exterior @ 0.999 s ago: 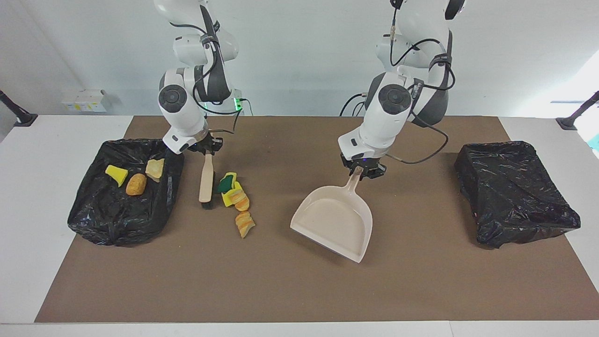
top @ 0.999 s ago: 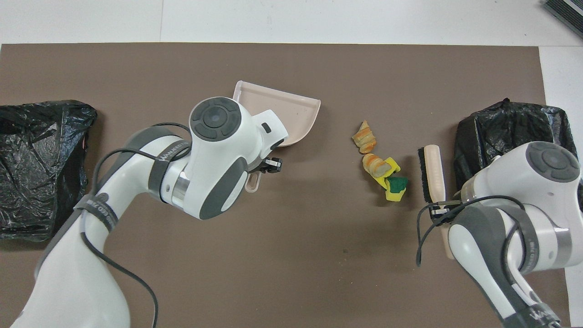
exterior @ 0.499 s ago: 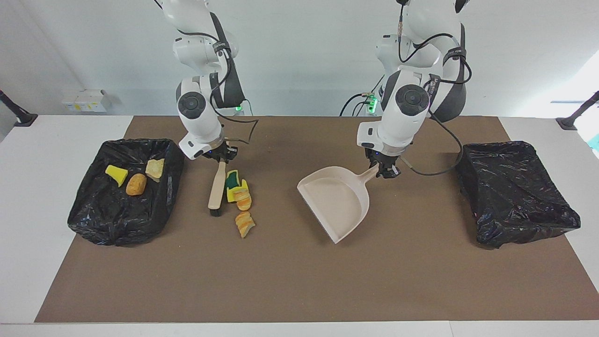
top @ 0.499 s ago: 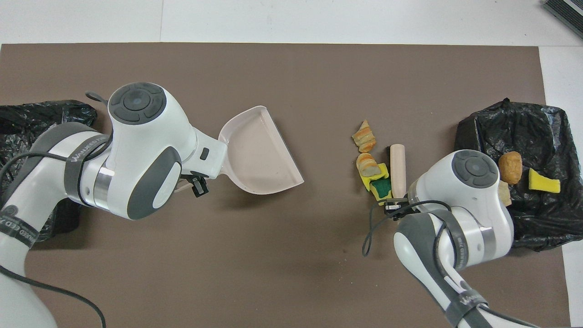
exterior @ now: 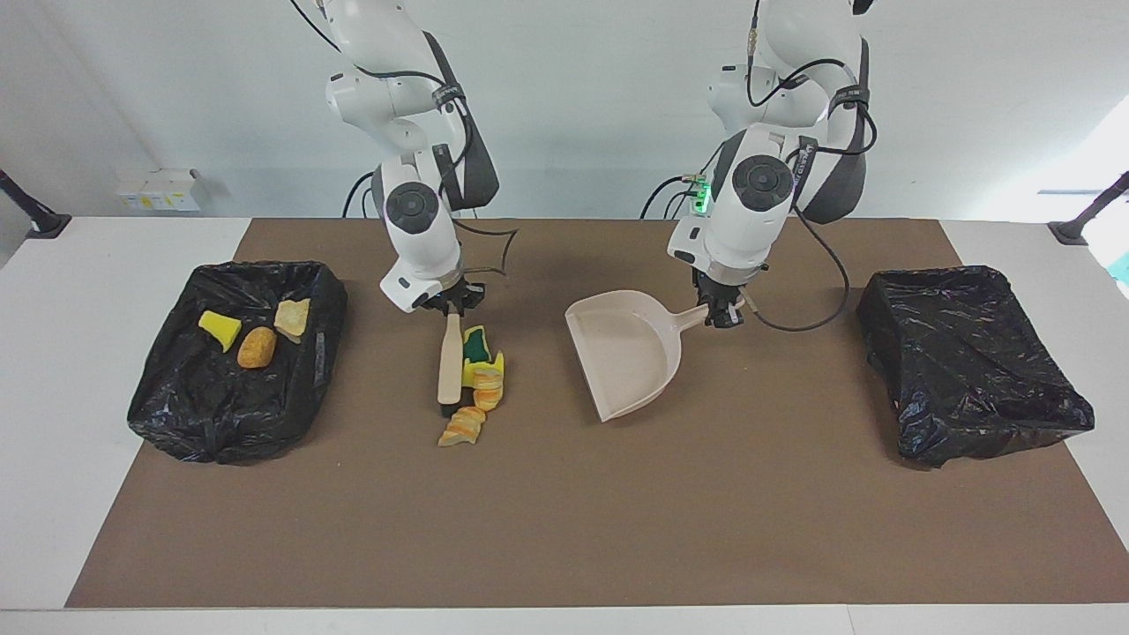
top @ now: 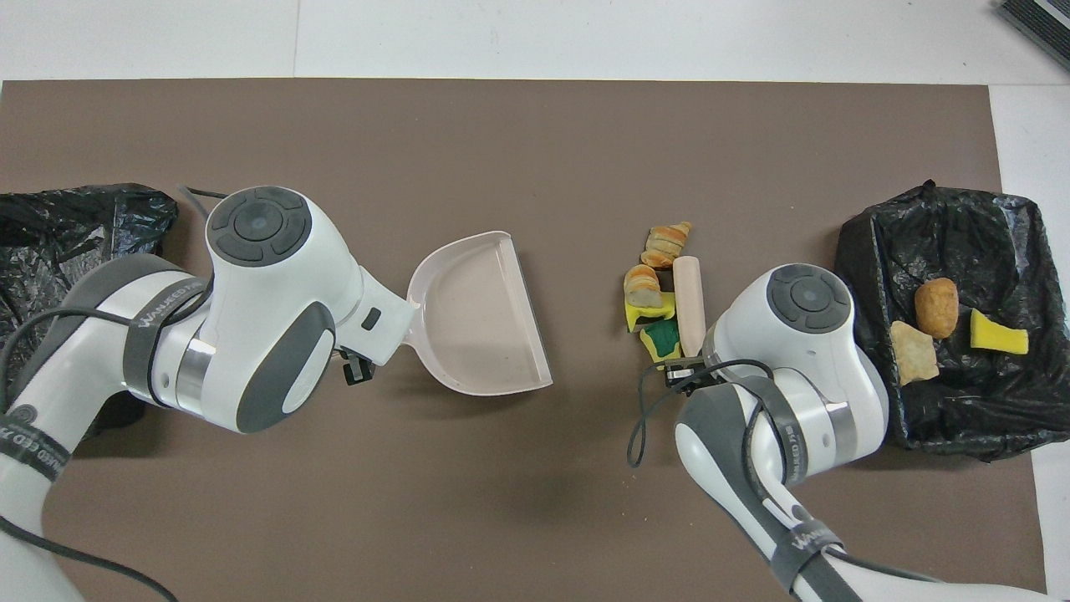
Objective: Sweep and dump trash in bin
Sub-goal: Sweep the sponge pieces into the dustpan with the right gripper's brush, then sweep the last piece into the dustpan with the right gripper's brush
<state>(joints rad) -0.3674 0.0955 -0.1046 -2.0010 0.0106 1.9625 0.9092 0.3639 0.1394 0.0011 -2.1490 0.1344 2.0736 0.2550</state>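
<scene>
Trash (exterior: 474, 381) lines up lengthwise beside brush (exterior: 449, 358).

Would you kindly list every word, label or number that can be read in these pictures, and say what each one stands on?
"WANUFEO": roughly how the grey band on the left arm reads; the letters are uncertain.
Lettering on the grey band of the right arm: too small to read.
Dustpan, brush, both bins and the trash: no text visible.
White boxes by the wall: nothing legible.
</scene>
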